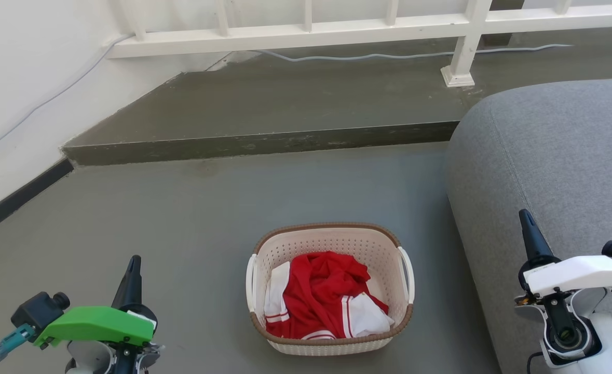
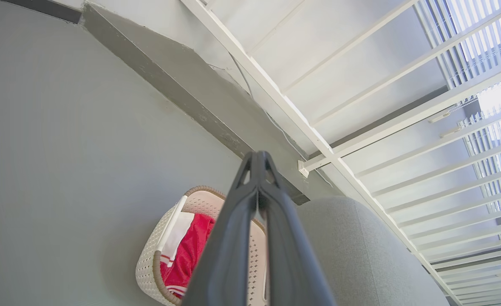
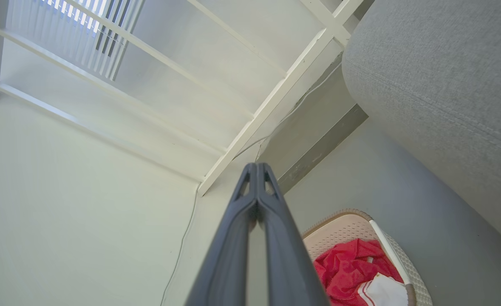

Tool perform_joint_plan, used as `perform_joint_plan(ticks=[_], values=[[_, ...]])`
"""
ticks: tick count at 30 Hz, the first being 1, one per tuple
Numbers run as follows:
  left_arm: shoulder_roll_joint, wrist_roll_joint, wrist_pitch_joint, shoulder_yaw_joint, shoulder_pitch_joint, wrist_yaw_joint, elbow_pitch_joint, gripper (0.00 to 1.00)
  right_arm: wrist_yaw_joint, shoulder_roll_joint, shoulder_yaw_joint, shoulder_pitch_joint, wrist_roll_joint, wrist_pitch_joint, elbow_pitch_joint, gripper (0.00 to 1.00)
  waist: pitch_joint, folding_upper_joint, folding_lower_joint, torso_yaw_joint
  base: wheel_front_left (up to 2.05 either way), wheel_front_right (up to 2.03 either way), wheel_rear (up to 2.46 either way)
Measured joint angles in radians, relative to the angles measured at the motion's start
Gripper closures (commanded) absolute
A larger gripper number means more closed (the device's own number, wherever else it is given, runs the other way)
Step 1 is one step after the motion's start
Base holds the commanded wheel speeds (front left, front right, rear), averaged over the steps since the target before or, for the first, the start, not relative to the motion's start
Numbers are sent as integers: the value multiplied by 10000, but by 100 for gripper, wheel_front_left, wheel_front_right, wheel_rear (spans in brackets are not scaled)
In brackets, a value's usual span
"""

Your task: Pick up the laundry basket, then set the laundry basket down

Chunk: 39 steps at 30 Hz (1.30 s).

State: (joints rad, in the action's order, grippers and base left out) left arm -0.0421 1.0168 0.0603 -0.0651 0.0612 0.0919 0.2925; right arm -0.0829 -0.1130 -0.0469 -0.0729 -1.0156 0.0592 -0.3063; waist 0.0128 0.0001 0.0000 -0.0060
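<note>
The left pincer (image 1: 133,265) hangs low at the robot's left, well apart from the basket. Its two dark fingers are pressed together along their length in the left wrist view, clenched on nothing. In the middle, the laundry basket (image 1: 331,241) stands upright on the grey floor (image 1: 181,218). A red-and-white garment (image 1: 326,296) is heaped inside it toward the near wall, and a white loop handle (image 1: 250,283) shows on each side. The right pincer (image 1: 528,221) is likewise clenched and empty. It is raised in front of the grey sofa (image 1: 560,150), whose flank appears to lie just beside the basket's right handle (image 1: 408,275), though the head view does not settle how narrow that gap is. A basket on the floor between two empty pincers suits both the moment ahead of a lift and the moment after it is set down again, so neither can be ruled out. Either way, the handles look like the only sound holds. The perforated walls probably flex, and the cloth's weight sits off-centre toward the robot. Any carry would therefore need both sides kept level, and the right arm has little room beside the sofa.
</note>
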Motion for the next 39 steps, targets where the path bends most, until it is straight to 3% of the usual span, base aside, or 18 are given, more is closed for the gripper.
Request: perform_joint_plan(ticks=[39], values=[[21, 4577, -1333, 1135, 11, 224, -96, 100, -293, 539, 1446, 0, -4594, -1321, 146, 100, -80, 0, 0, 48, 0, 0, 0]])
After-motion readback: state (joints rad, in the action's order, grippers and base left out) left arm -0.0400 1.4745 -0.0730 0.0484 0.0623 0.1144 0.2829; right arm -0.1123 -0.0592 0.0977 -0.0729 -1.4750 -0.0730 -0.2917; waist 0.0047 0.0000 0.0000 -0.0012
